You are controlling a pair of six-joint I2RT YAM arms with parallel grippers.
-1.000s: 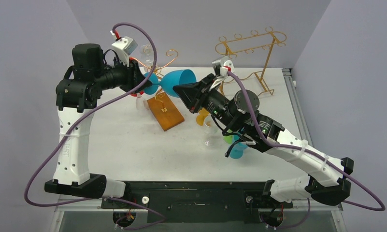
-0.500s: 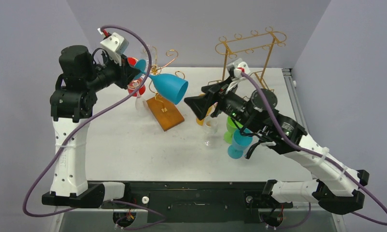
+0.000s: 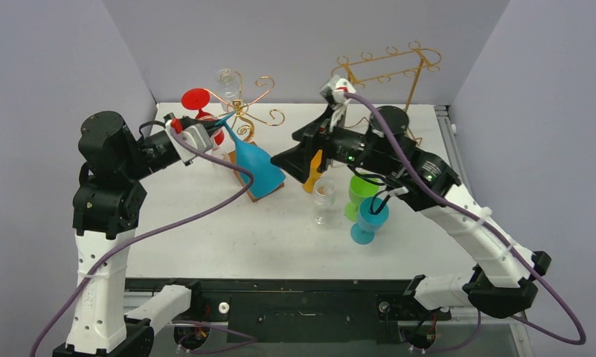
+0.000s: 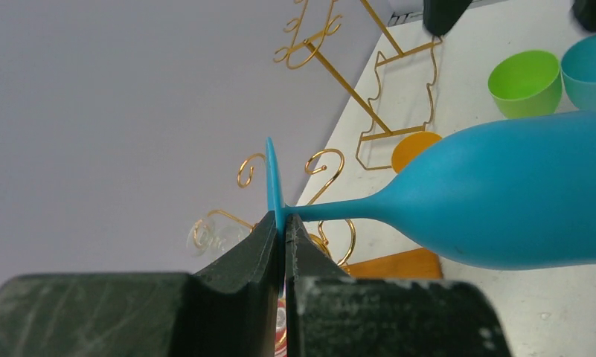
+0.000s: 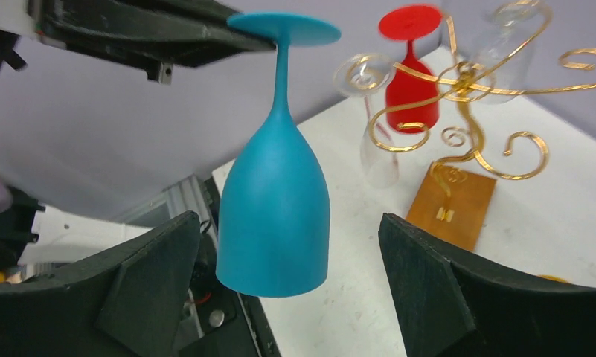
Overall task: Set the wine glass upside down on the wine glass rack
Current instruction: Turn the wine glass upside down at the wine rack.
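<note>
The blue wine glass hangs stem-up and mouth-down, a little tilted, in front of the wine glass rack, whose wooden base it partly hides. My left gripper is shut on the glass's flat foot, pinching its rim edge-on. In the right wrist view the blue wine glass hangs between the spread fingers of my right gripper, which is open and touching nothing. From above, my right gripper stands just right of the bowl.
A red glass and a clear glass hang on the rack. Orange, clear, green and teal glasses stand under the right arm. A taller gold frame rack stands at the back right.
My right gripper let go of the bowl, opened wide and drew back. The left arm swung the glass from lying sideways to hanging mouth-down and raised it over the rack's base.
</note>
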